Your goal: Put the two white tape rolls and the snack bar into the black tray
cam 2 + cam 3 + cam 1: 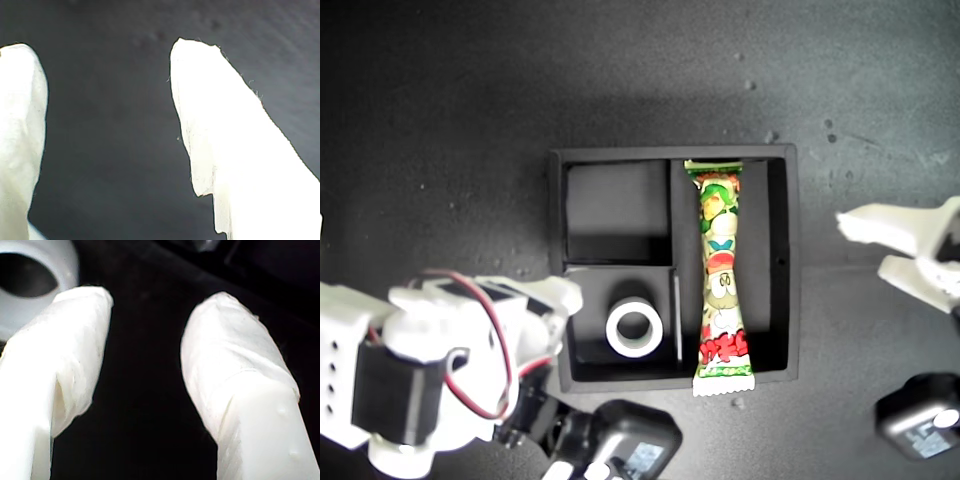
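Both hands agape, empty, roll (635, 329) trayed

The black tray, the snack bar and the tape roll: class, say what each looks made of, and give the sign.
The black tray: probably moulded plastic, matte; even dull walls without glare.
The snack bar: thin glossy printed film, likely plastic or foil; crimped ends and bright sheen.
The white tape roll: smooth white wound tape, paper or plastic; I cannot tell which.

You see the snack bar (722, 280) lying in the black tray's (790, 262) long compartment, one white tape roll (635, 329) in a small square compartment beside it, on the dark counter (440, 120).
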